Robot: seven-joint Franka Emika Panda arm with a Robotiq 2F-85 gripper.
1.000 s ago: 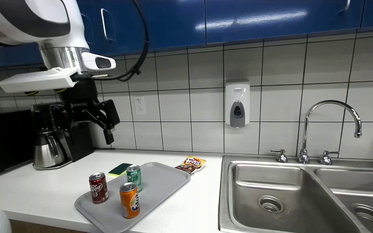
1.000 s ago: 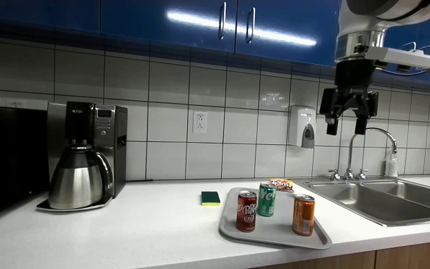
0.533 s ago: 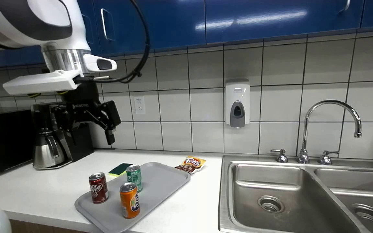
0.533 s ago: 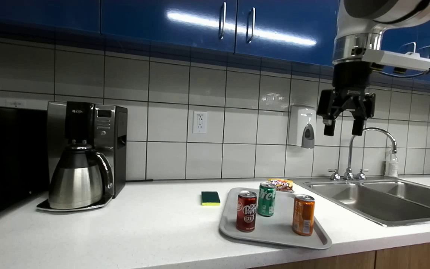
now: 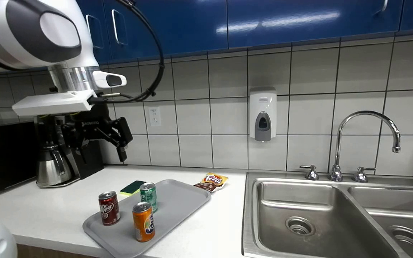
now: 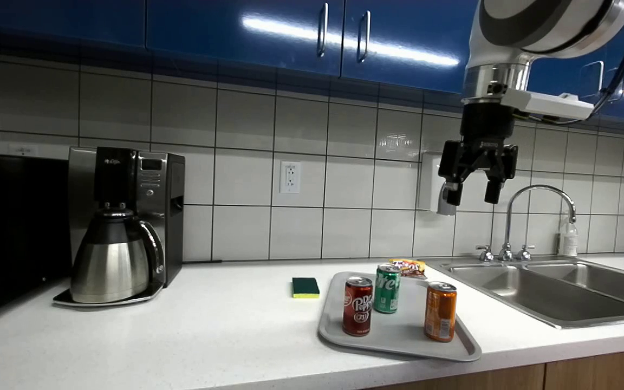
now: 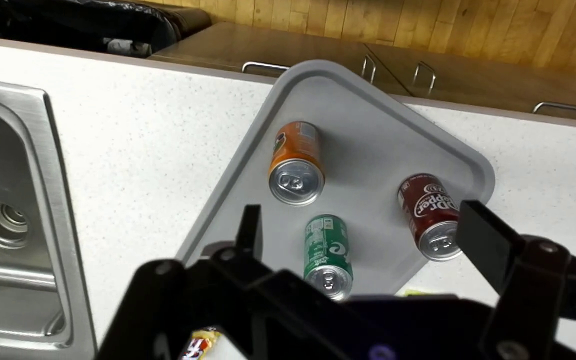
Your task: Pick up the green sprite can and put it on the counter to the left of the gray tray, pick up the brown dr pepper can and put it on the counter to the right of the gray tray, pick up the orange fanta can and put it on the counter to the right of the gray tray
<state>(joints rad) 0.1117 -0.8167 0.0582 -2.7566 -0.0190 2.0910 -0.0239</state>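
the tool hangs high, jaws spread, empty; sprite stands on the tray, dr pepper near left, fanta near right; lowered off-centre, a jaw could topple dr pepper, and pressing the tray's near corner, overhanging the table, could tip it
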